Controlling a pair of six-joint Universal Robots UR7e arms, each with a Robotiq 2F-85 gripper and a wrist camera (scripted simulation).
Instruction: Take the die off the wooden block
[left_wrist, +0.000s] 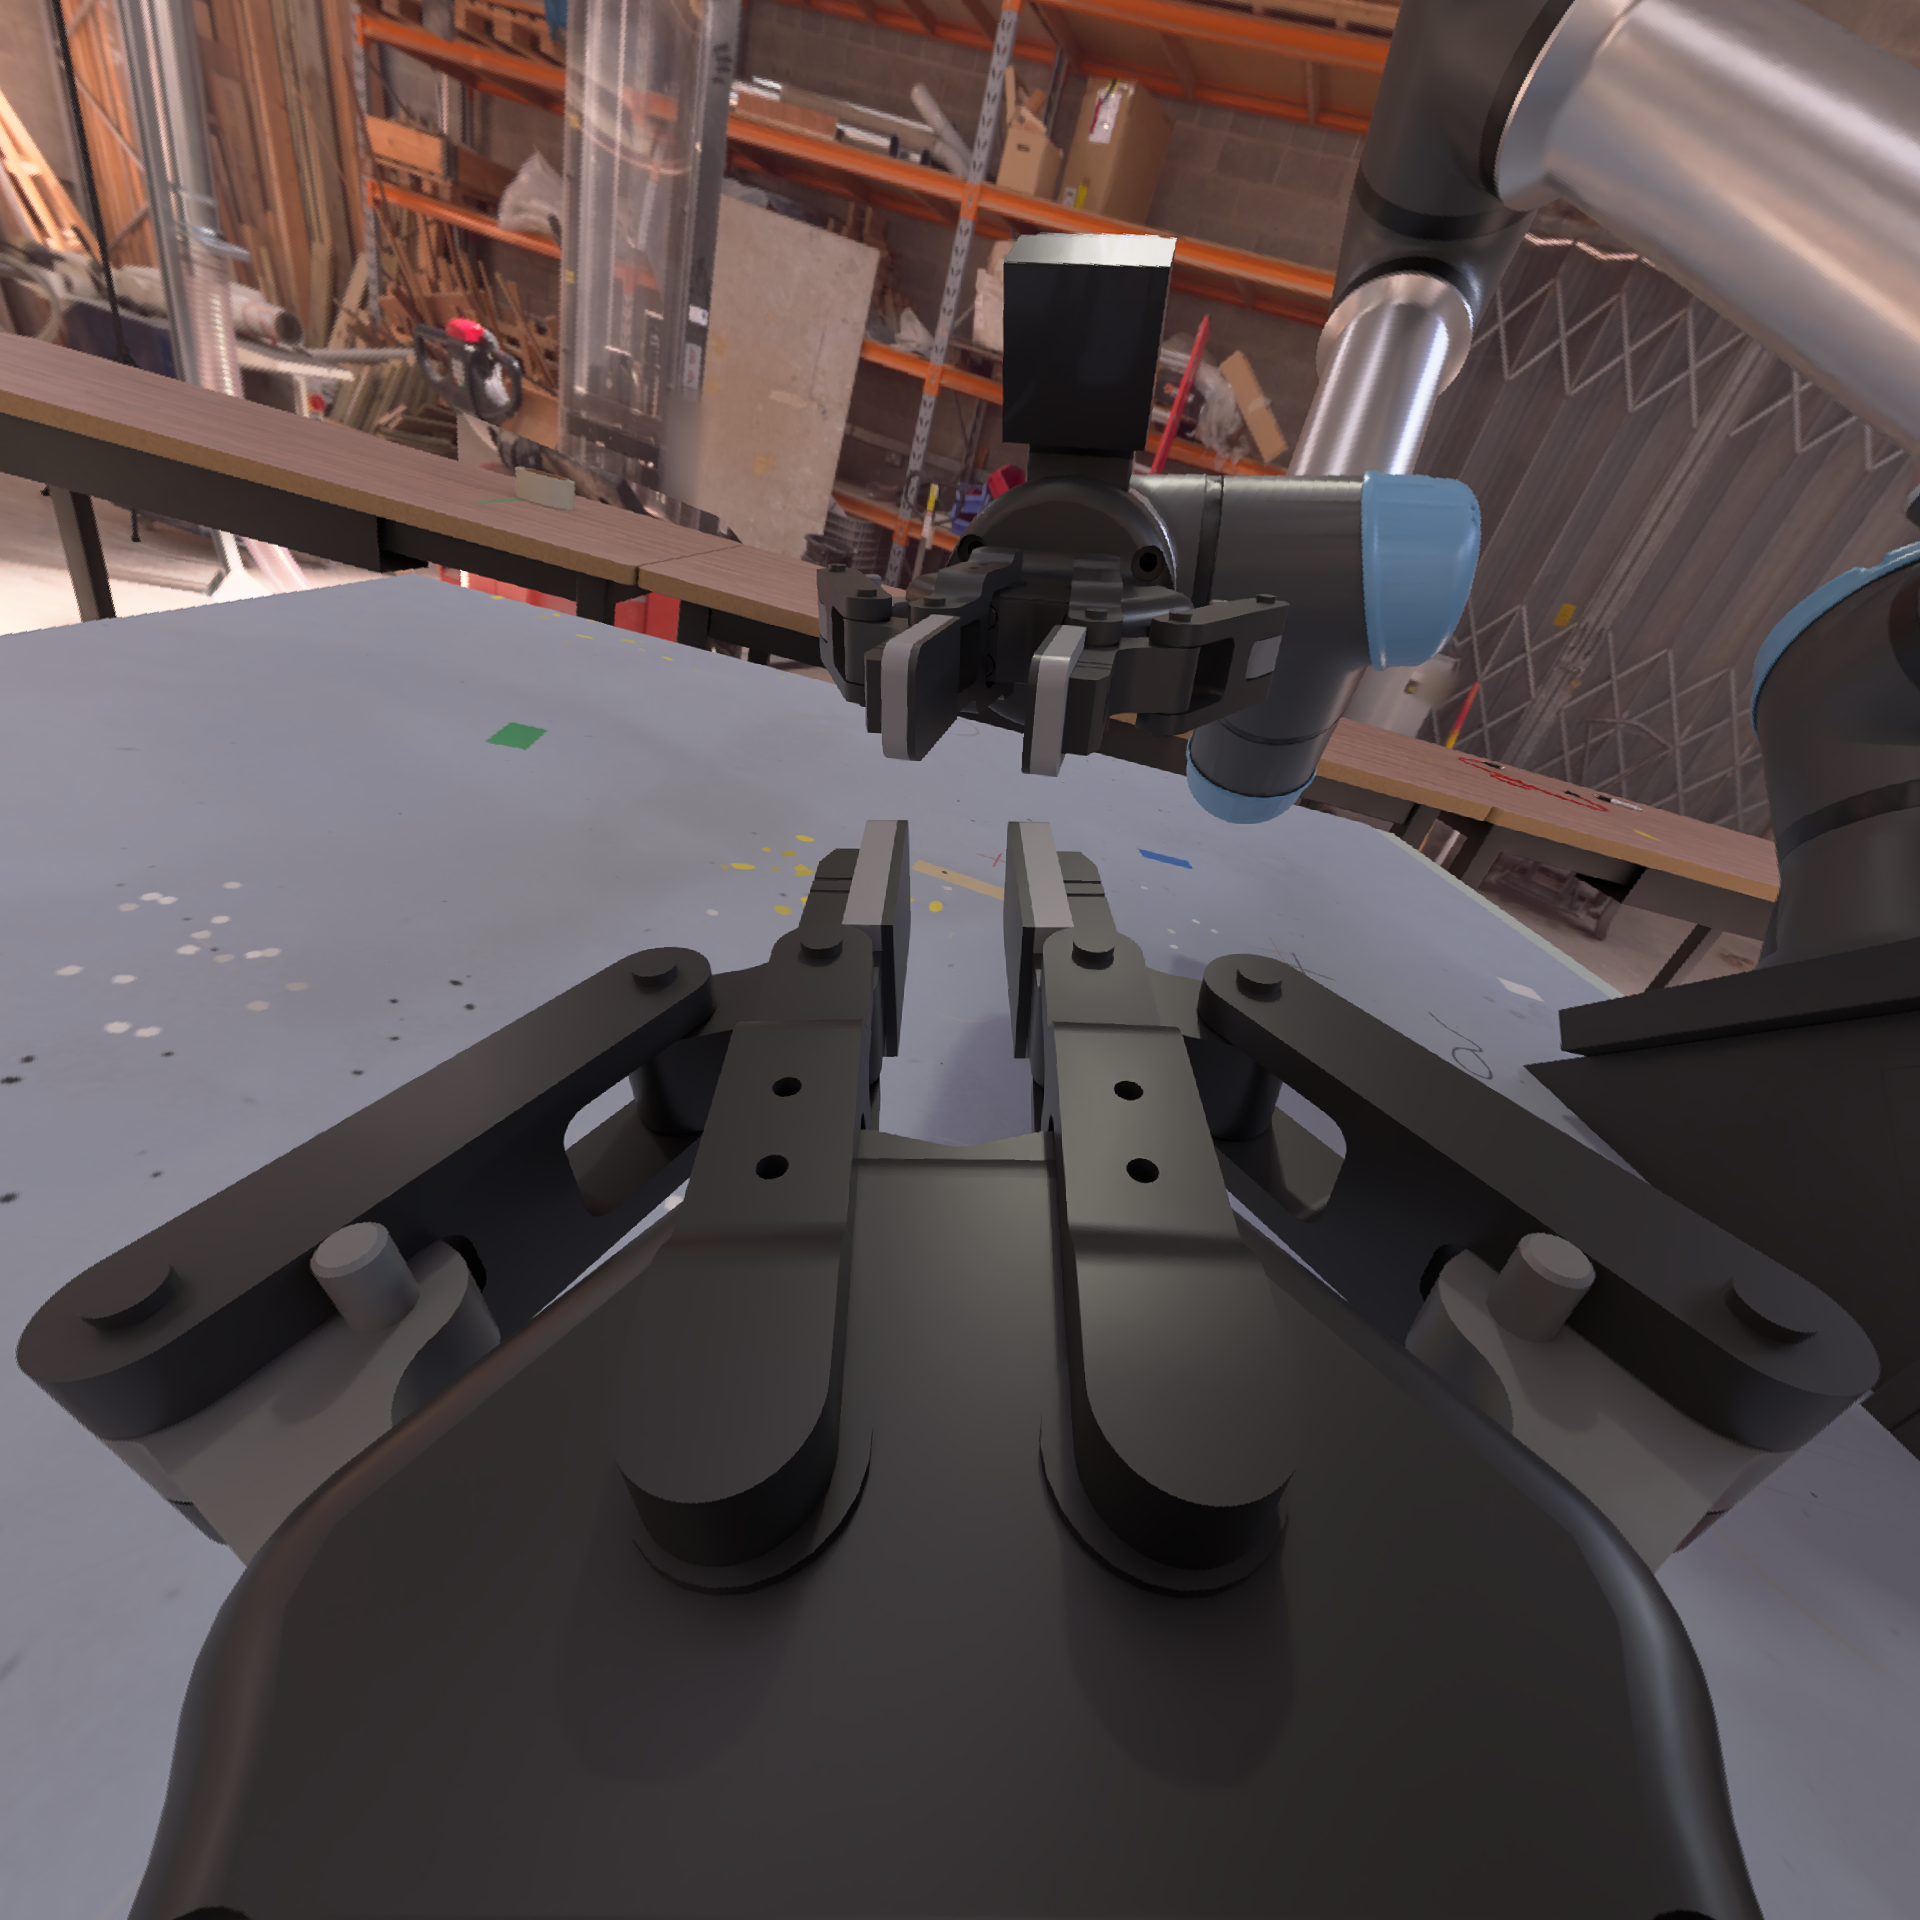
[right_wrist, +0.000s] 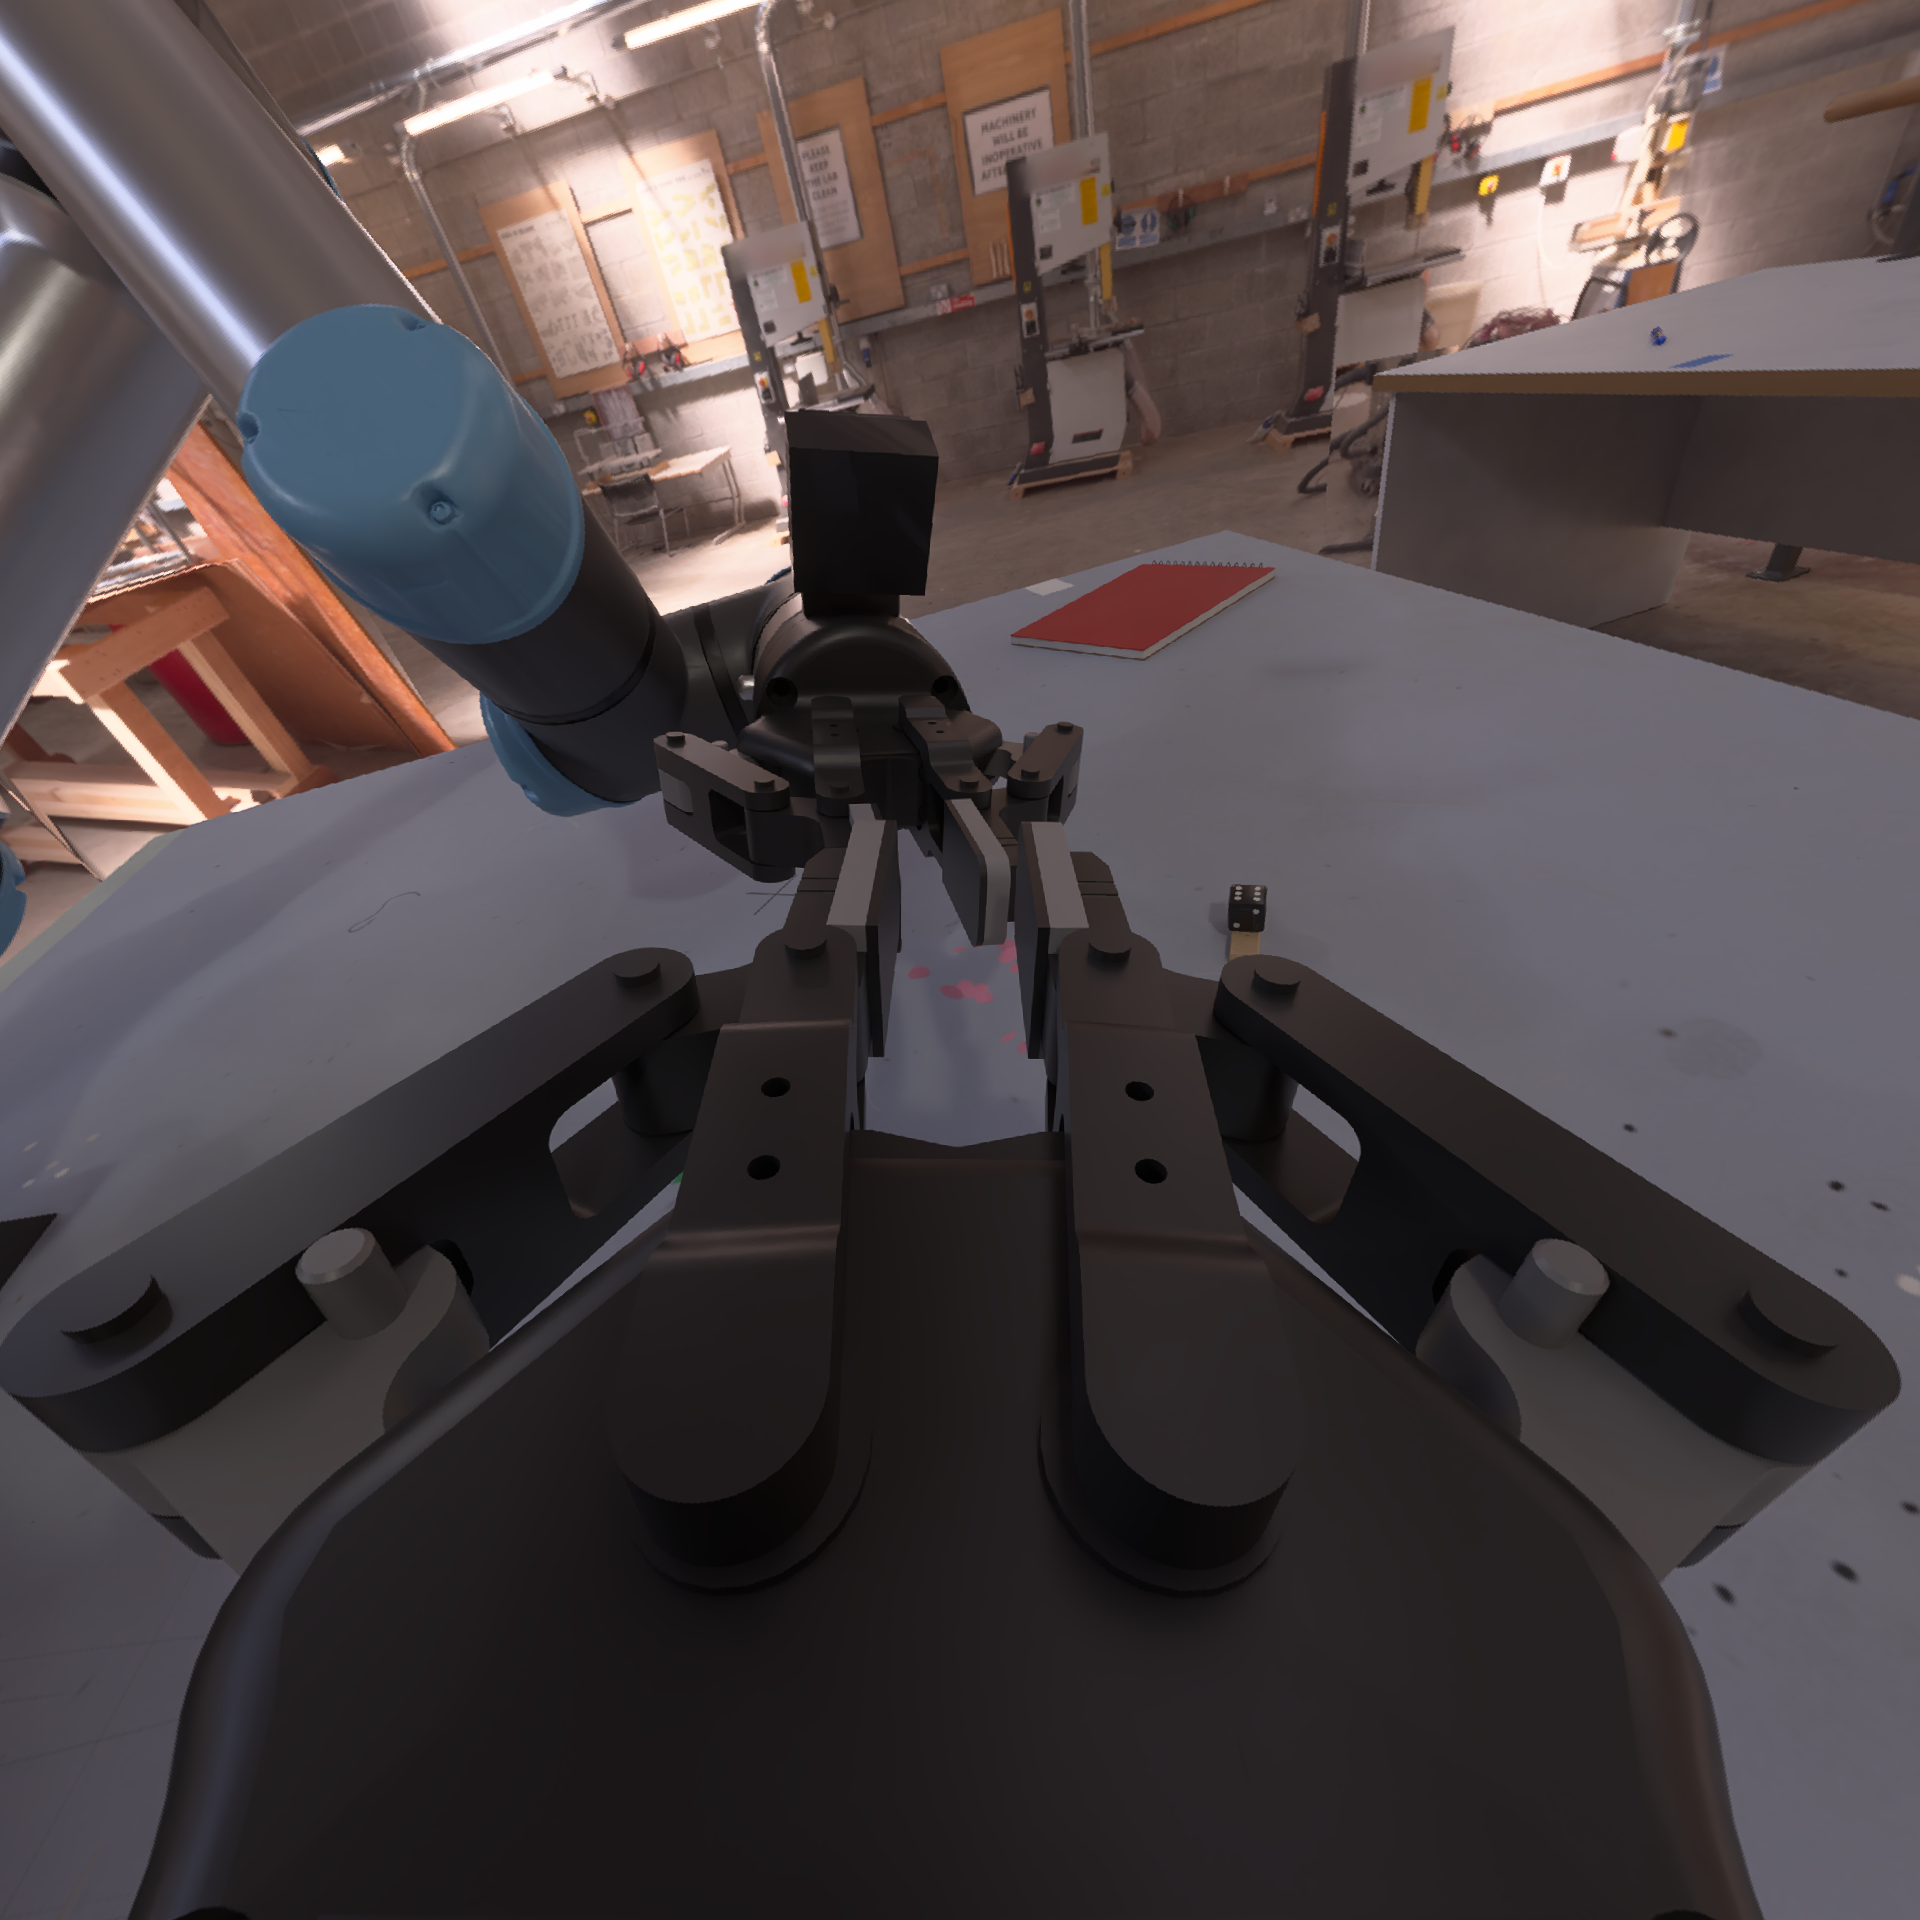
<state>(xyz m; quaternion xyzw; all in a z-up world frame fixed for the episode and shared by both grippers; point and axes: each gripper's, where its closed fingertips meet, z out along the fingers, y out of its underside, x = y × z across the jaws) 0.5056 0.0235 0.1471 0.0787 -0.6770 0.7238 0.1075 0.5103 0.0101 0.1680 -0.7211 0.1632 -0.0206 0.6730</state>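
Both the right gripper (right_wrist: 956, 883) and left gripper (left_wrist: 956, 873) hang spread and empty, so the right should swing toward the black die (right_wrist: 1246, 906) perched atop the wooden block (right_wrist: 1243, 943), straddling it squarely before pinching.

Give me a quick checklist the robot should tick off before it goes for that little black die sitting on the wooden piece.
1. Small black die with white dots on top of the thin pale wooden block: ok, it sits on the block's far end.
2. Right gripper ready to grasp: ok, jaws apart, nothing between them.
3. Left gripper free: ok, jaws apart and empty.
4. Right gripper lined up with the die: not ok, the die lies off to the right of its fingers.
5. Room between the two grippers: cannot tell, they face each other closely in the right wrist view.
6. Flat red spiral notebook out of the way: ok, it lies far behind on the grey table.
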